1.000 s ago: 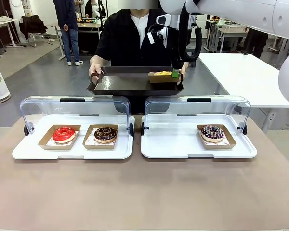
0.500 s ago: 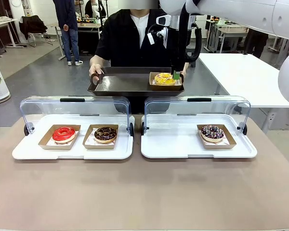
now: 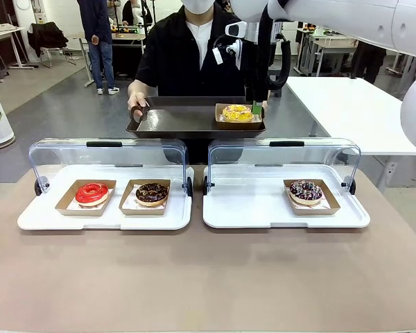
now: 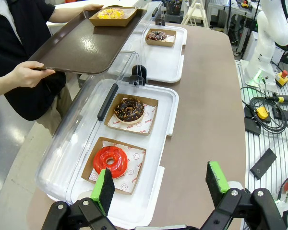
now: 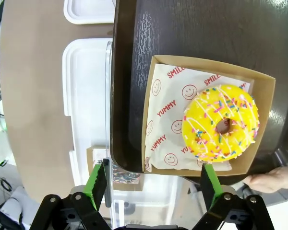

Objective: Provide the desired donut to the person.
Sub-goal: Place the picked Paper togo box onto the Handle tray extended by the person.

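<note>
Spread wide and empty at the right pincer (image 5: 154, 172), poised just over the yellow sprinkled donut (image 5: 220, 129) in its cardboard box (image 5: 156, 96), on the brown tray (image 3: 173, 121) gripped by the person (image 3: 187, 55) across the table (image 3: 208, 277). Spread likewise at the left pincer (image 4: 159, 171), empty, above the table edge near the red donut (image 4: 109, 162) and chocolate donut (image 4: 129, 109).

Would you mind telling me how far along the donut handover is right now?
Done: the yellow donut, in its box, rests on the tray that the person holds. In hand: the right jaws stand open at the box's edge, gripping nothing. Left: probably just drawing that arm back.
</note>
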{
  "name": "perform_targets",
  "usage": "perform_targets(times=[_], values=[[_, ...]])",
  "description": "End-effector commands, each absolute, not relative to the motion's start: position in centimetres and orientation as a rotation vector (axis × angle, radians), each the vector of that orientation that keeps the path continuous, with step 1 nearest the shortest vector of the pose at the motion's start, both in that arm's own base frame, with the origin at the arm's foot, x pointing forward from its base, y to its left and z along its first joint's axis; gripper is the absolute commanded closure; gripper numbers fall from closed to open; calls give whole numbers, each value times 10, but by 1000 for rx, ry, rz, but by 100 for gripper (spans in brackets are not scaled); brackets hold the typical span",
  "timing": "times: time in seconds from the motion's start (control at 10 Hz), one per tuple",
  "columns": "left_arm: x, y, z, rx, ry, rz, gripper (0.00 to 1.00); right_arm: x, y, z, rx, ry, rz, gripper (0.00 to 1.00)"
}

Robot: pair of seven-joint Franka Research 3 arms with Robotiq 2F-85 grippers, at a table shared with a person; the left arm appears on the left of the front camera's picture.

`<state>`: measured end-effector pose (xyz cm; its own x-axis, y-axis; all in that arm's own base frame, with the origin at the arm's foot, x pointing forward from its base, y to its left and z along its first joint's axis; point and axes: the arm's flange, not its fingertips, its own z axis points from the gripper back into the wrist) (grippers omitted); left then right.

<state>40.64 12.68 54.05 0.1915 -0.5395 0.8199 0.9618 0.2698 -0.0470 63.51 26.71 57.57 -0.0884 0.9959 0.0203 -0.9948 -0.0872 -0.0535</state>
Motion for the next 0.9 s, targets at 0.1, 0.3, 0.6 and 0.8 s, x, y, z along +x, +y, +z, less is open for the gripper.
perform_targets(times=[0.1, 0.3, 0.6, 0.8], values=[[407, 127, 542, -667, -811, -1173, 0, 626, 265, 581, 20, -66, 1659, 0], [407, 127, 542, -667, -811, -1173, 0, 613, 265, 585, -2, -68, 1639, 0], [407, 127, 542, -667, -811, -1173, 0, 558, 259, 604, -6, -42, 1532, 0], [407, 127, 542, -667, -811, -1173, 0, 520, 250, 613, -6, -47, 1498, 0]])
